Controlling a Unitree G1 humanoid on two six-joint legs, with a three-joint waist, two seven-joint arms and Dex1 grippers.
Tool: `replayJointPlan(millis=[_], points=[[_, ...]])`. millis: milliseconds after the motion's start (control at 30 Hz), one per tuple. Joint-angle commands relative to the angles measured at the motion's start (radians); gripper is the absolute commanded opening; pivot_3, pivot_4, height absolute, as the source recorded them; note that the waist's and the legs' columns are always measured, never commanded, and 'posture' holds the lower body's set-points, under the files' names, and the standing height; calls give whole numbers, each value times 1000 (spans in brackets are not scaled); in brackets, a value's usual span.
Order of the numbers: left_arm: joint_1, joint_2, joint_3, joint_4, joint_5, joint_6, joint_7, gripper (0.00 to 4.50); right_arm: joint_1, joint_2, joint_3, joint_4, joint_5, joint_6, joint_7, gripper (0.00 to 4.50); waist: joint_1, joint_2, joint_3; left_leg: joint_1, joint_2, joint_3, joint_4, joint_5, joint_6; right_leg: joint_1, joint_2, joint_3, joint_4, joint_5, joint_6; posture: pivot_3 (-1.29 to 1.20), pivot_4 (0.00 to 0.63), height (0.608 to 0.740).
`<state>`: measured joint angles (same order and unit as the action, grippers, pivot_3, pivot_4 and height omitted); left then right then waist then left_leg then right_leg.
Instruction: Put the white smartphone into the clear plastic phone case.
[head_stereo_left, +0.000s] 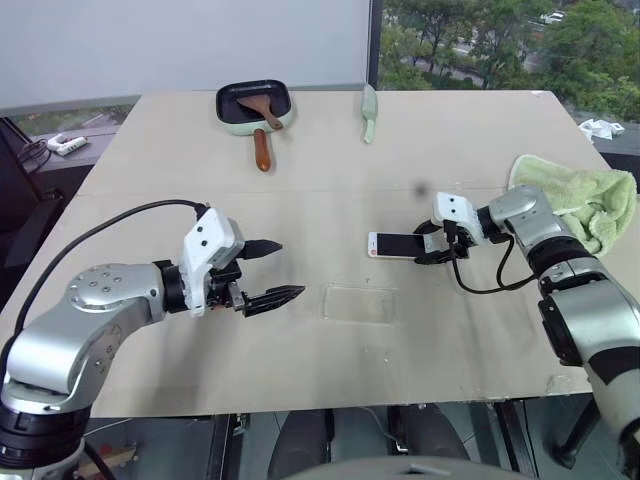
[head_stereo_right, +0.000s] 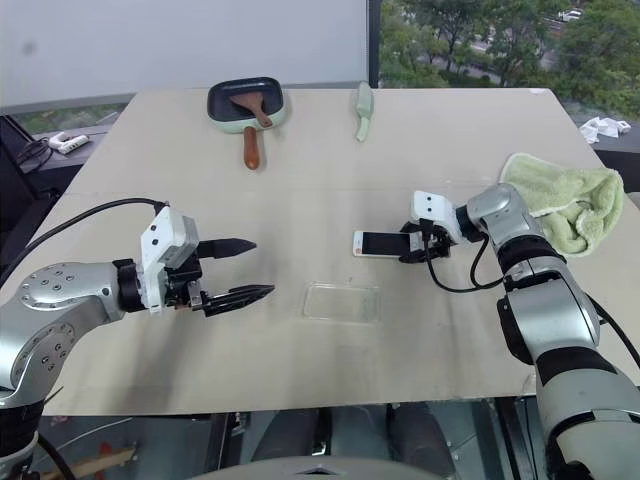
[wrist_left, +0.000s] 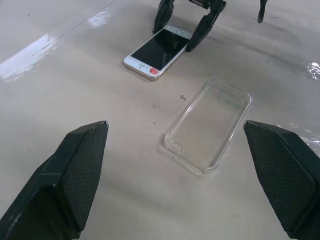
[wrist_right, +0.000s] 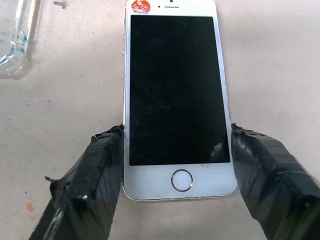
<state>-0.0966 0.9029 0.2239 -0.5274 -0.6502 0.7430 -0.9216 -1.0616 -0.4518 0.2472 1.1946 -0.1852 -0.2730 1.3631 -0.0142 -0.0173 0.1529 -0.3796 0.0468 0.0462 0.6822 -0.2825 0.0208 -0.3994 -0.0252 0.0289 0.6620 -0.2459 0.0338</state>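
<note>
Beige counter (head_stereo_left: 150, 160) runs up to a window with trees outside. At its far edge sit a green pan (head_stereo_left: 254, 106) holding a wooden spatula (head_stereo_left: 259, 112), and just right of it a pale green utensil (head_stereo_left: 369, 112); a green towel (head_stereo_left: 585, 200) lies bunched at the right edge. The phone (wrist_right: 176, 95) lies flat, screen up, right of centre, its red-marked end pointing left. The right claw (wrist_right: 175, 150) straddles the home-button end, one finger (wrist_right: 97, 175) against each long side of the phone, pressing in on it. The case (wrist_left: 210, 125) lies open side up just in front of the phone, apart from it. The left claw (head_stereo_left: 275, 272) hovers left of the case, fingers spread wide, holding nothing.
</note>
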Motion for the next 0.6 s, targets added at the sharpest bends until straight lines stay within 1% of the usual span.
replayJointPlan(millis=[33,167,300,400,600], points=[[-4,9,3,1,8,-28,-8,4500,29,-27,-19,0,10,20,-4,2785,0,0,0,0,0,0,0,0,0,0,0,0,0,0,0,0,150,740],[-3,9,0,15,15,-41,-10,4500,36,-35,-47,-47,38,23,5,2785,0,1,1,-1,0,0,0,0,0,-1,0,0,0,0,0,0,150,740],[-13,6,-8,41,29,-57,-18,4500,72,-55,-53,-150,70,56,54,2785,2,1,1,-2,0,0,-2,0,0,-3,0,0,-1,2,3,0,150,740],[-24,5,-15,59,40,-71,-24,4500,110,-67,-55,-222,88,73,54,2785,2,1,1,-6,0,0,-4,0,0,-7,0,0,-1,2,4,0,150,740],[-36,9,-23,77,45,-87,-35,4500,188,-108,-75,-429,149,147,52,2785,1,1,2,-14,0,0,-5,1,-1,-15,0,0,-2,2,4,0,150,740]])
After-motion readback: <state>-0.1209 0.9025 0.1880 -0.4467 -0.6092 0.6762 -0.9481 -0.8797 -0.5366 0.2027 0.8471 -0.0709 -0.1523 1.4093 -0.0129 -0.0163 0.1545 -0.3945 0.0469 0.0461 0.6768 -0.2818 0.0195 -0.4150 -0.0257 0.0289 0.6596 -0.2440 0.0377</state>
